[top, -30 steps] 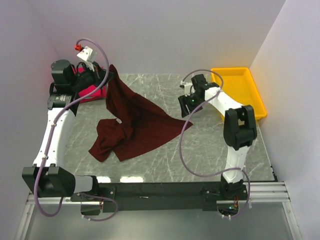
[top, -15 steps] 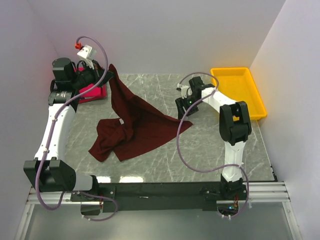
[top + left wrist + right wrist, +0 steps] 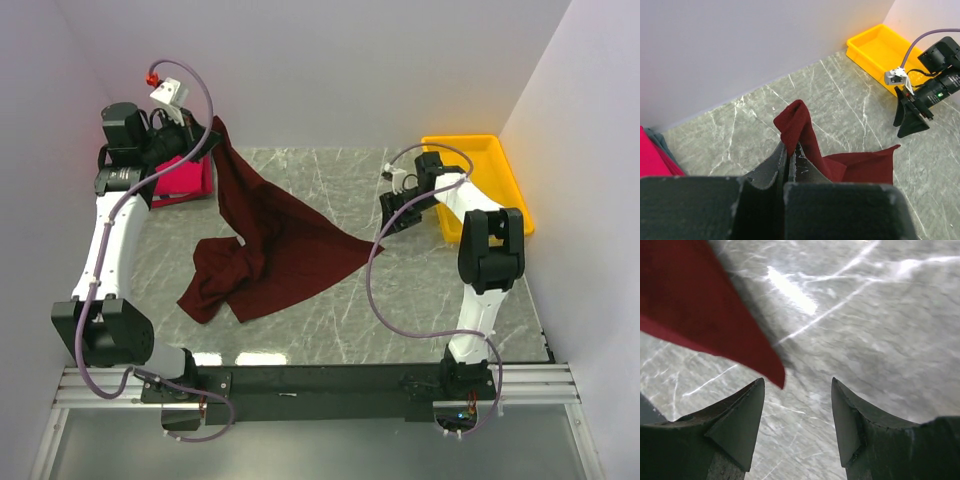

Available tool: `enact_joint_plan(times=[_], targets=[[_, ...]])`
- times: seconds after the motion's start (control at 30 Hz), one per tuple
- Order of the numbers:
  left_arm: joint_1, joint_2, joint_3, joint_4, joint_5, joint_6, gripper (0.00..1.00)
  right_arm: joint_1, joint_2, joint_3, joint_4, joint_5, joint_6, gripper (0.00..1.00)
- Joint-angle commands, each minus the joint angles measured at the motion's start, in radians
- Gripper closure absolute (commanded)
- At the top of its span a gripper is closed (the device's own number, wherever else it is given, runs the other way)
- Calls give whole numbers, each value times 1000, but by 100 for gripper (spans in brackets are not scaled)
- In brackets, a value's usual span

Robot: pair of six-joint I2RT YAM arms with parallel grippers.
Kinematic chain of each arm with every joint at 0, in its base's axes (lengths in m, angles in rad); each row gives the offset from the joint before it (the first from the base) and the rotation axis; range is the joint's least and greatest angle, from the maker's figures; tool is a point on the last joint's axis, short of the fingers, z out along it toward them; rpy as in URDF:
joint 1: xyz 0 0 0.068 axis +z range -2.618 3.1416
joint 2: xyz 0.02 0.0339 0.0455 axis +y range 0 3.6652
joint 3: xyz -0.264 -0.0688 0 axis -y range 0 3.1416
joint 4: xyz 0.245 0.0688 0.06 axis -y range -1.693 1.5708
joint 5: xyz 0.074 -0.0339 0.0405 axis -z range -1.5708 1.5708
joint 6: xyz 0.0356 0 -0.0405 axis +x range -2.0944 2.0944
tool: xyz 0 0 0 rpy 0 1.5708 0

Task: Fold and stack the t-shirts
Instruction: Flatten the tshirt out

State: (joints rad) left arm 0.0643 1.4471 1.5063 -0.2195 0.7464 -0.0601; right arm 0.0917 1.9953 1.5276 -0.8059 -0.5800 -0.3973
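Note:
The dark maroon t-shirt (image 3: 275, 245) hangs from my left gripper (image 3: 212, 133) at the back left and drapes down onto the table, bunched at its near left. In the left wrist view the fingers (image 3: 771, 167) are shut on a fold of the maroon shirt (image 3: 799, 126). The pinkish-red t-shirt (image 3: 182, 179) lies at the back left, partly behind the left arm; its edge shows in the left wrist view (image 3: 652, 160). My right gripper (image 3: 393, 217) is open and empty, just right of the maroon shirt's right corner (image 3: 715, 325), over bare table.
A yellow plastic tray (image 3: 503, 170) stands at the back right, beside the right arm; it shows in the left wrist view (image 3: 880, 47) too. Walls close in on the back, left and right. The table (image 3: 420, 300) is grey marble.
My right gripper has moved right, away from the maroon shirt's right corner. My left gripper has moved its hold slightly toward the back.

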Motion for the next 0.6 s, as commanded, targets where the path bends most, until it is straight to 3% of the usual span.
enact_joint_plan(times=[0.0,0.27,0.57], targets=[[6,9,55,16,-4,20,99,22,-38,-3,-41,-80,-46,37],[8,42,71,-23,-27,83,99,49,-26,-17,-81,-107,-107,38],[14,94,118,-44,-32,103,99,137,37,-17,16,134,-52,39]])
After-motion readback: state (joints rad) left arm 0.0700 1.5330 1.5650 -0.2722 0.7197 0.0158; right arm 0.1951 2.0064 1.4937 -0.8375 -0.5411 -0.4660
